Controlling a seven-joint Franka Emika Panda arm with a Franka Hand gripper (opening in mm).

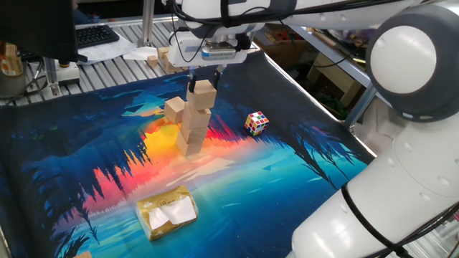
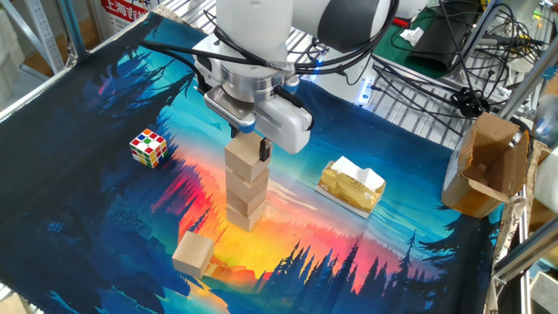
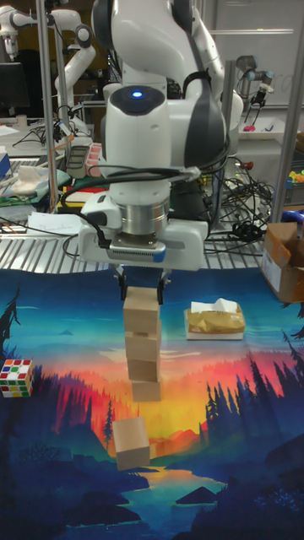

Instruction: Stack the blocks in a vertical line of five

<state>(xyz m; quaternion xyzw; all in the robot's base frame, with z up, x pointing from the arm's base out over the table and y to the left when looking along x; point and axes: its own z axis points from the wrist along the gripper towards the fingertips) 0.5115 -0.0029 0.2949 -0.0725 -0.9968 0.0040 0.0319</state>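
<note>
**One fixed view**
Stack: a column of four plain light-tan wooden cubes stands on the printed sunset-forest mat, each cube turned a little against the one below, so the column reads as slightly crooked.
Top cube: the uppermost tan wooden cube sits at the column's head, just under the tool.
Tool: the white two-finger gripper hangs right over the top cube, its fingers low beside the cube's upper edges; from here I cannot tell whether they press on it.
Loose cube: the fifth tan wooden cube rests on the mat just beside the column, probably kept near for the last lift.

**The other fixed view**
Tool: the gripper straddles the top cube; one dark finger lies against the cube's side. The cube is still held.
Loose cube: the fifth cube lies apart from the column's foot, upright.
Bystanders: a multicoloured puzzle cube and a yellowish wrapped packet lie well apart on opposite sides, clear of the work.

**Tall fixed view**
Stack: four cubes high, leaning slightly out of line.
Tool: gripper at the top cube, fingers down either side; cube still held.
Judgement: three of five placed, the fourth still held by the gripper; the fifth cube in front remains.
</note>
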